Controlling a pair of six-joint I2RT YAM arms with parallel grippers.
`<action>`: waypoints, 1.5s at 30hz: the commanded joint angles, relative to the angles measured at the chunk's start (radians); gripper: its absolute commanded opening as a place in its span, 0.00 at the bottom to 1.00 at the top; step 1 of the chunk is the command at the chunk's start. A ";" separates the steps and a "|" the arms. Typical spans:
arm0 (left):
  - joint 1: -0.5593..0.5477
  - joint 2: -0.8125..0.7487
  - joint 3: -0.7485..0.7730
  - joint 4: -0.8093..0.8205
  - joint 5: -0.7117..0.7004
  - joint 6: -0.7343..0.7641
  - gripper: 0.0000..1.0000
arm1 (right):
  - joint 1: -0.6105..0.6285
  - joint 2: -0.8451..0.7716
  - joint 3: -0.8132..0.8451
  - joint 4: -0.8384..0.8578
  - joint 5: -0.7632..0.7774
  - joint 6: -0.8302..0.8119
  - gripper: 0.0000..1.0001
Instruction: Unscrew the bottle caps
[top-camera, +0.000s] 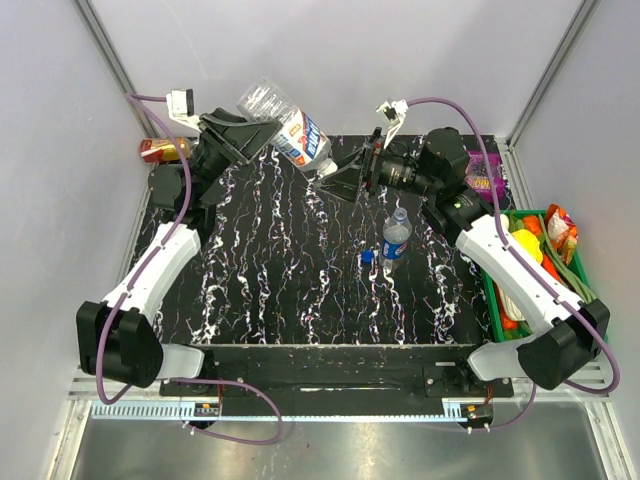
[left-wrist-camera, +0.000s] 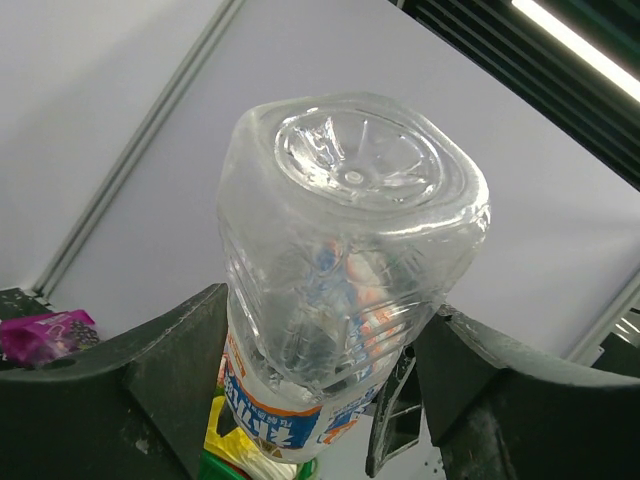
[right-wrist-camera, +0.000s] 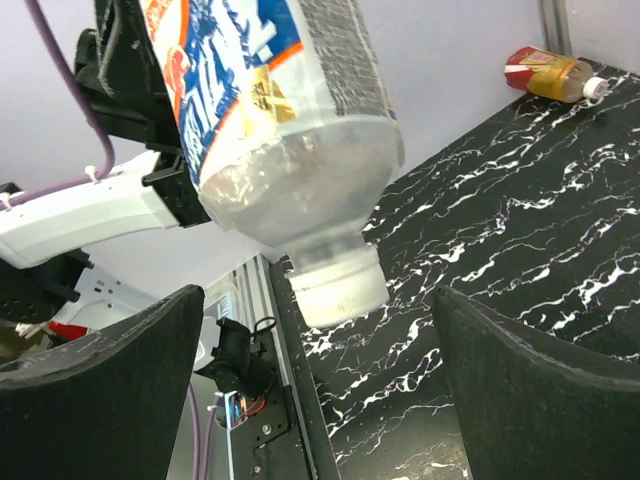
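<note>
Over the far middle of the table (top-camera: 260, 300), your left gripper (top-camera: 258, 132) holds the white-labelled bottle (top-camera: 290, 130) off the surface. The bottle is tilted, with its white cap (top-camera: 325, 167) pointing down toward the right gripper (top-camera: 335, 183). That gripper stands wide, its tips just beside the cap; from above I cannot tell whether they touch it. Nearer you, the Pepsi bottle (top-camera: 396, 238) stands upright with the blue cap (top-camera: 367, 256) on the table just beside it. That one looks done, so this white cap and the one on the bottle lying at the far left remain.

In the left wrist view, the fingers (left-wrist-camera: 170, 370) are clamped on the bottle (left-wrist-camera: 350, 230) toward its base, which faces the camera. The plastic is thin and clear, so expect it to flex under torque. Hold this grip firm and motionless while the other arm turns.

In the right wrist view, the jaws gape far wider than the cap (right-wrist-camera: 340, 285), which sits roughly centred between them, apparently at or just beyond the tips. Advance along the bottle's axis until the pads (right-wrist-camera: 520, 380) flank the ribbed rim. Then close on the cap alone, not the neck. Line up the wrist's roll axis with the tilted neck before turning. Otherwise the cap may slip, or the bottle may be levered out of the left grip.
</note>
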 joint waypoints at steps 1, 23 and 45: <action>-0.024 0.009 0.012 0.115 0.007 -0.037 0.64 | 0.002 -0.014 0.024 0.102 -0.064 0.022 1.00; -0.049 0.014 0.013 0.101 0.025 -0.014 0.72 | 0.002 -0.027 0.046 0.071 -0.139 -0.024 0.00; -0.043 -0.278 0.214 -0.997 -0.120 0.966 0.99 | 0.002 -0.123 0.004 -0.117 0.102 -0.118 0.00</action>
